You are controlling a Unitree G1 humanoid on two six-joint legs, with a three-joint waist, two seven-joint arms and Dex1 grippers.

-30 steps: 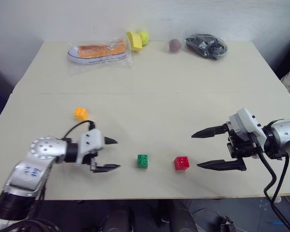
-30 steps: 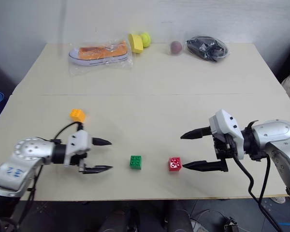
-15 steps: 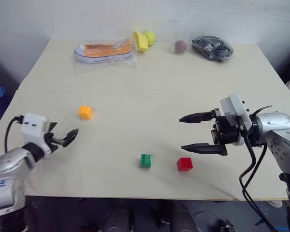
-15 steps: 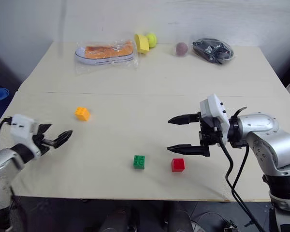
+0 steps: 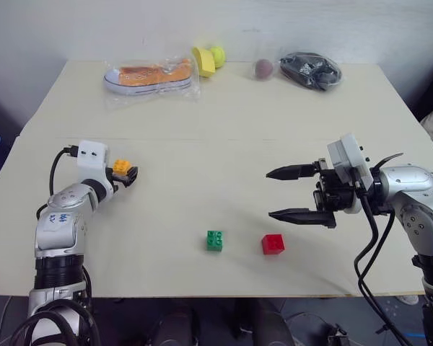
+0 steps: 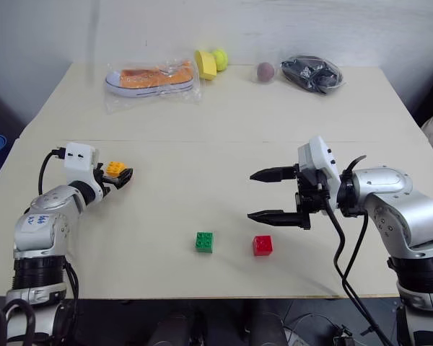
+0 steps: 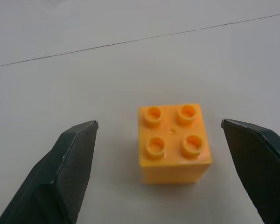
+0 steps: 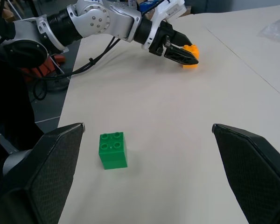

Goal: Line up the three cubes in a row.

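The orange-yellow cube (image 7: 173,143) rests on the table at the left, studs up. My left gripper (image 5: 129,174) is open, one finger on each side of it, and gaps show on both sides in the left wrist view. The green cube (image 5: 215,240) and the red cube (image 5: 273,244) sit side by side near the table's front edge, a short gap between them. My right gripper (image 5: 270,194) hovers open and empty just above and behind the red cube, pointing left. The right wrist view shows the green cube (image 8: 113,150) near and the orange-yellow cube (image 8: 191,50) far off.
Along the back edge lie a bagged orange shoe (image 5: 148,76), a yellow cup-like object (image 5: 200,61), a yellow-green ball (image 5: 216,55), a dark red ball (image 5: 263,68) and a black bagged bundle (image 5: 308,69). A seam (image 5: 224,139) crosses the table.
My left arm swung away from beside the green cube, out to the left and forward, and now brackets the orange-yellow cube. The right gripper shifted slightly left. The cubes stayed put.
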